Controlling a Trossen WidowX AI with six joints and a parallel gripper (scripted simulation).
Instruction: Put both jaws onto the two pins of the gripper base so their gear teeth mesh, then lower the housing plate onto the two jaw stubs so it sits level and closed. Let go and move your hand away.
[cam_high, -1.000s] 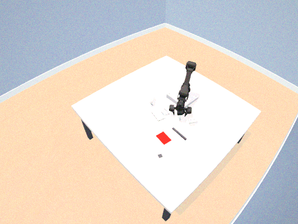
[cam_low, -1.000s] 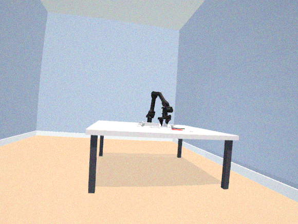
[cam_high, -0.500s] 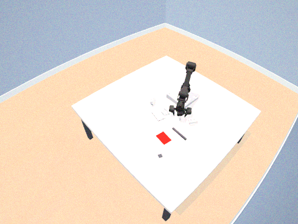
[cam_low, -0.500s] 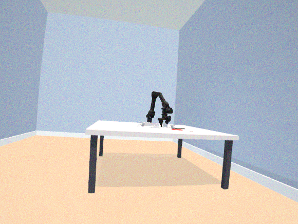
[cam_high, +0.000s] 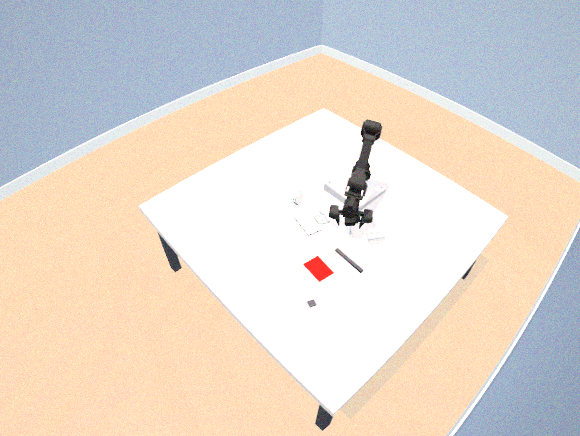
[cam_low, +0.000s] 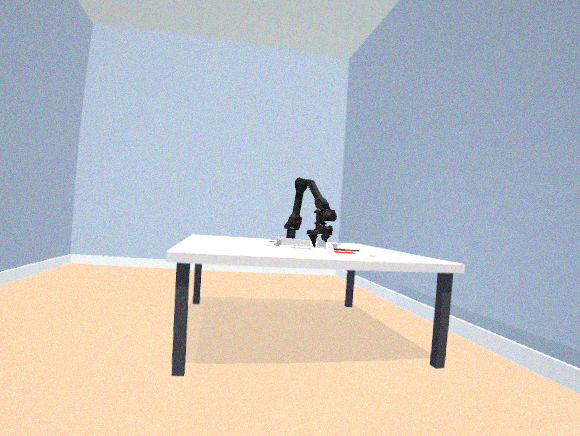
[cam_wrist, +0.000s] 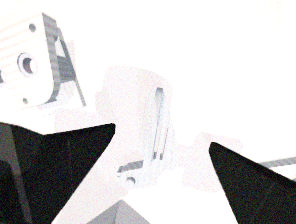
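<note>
My gripper (cam_high: 349, 226) (cam_low: 320, 243) (cam_wrist: 160, 136) is open, low over the table, with nothing held. Between and beyond its fingertips in the wrist view is a pale upright part (cam_wrist: 159, 122) with a long slot and a small holed lug at its lower end. A white block-like part (cam_wrist: 42, 60) with a large round bore and small holes is at the upper left of the wrist view. White parts also show in the top view, one (cam_high: 375, 236) right of the gripper and one (cam_high: 321, 218) left of it. Pale surfaces blend together; I cannot tell which are jaws, base or housing plate.
A white angled wall (cam_high: 374, 198) stands behind the gripper; a grey corner (cam_wrist: 120, 214) shows at the bottom of the wrist view. A black bar (cam_high: 349, 260), a red square (cam_high: 318, 269) and a small dark square (cam_high: 312, 303) lie on the white table (cam_high: 225, 200).
</note>
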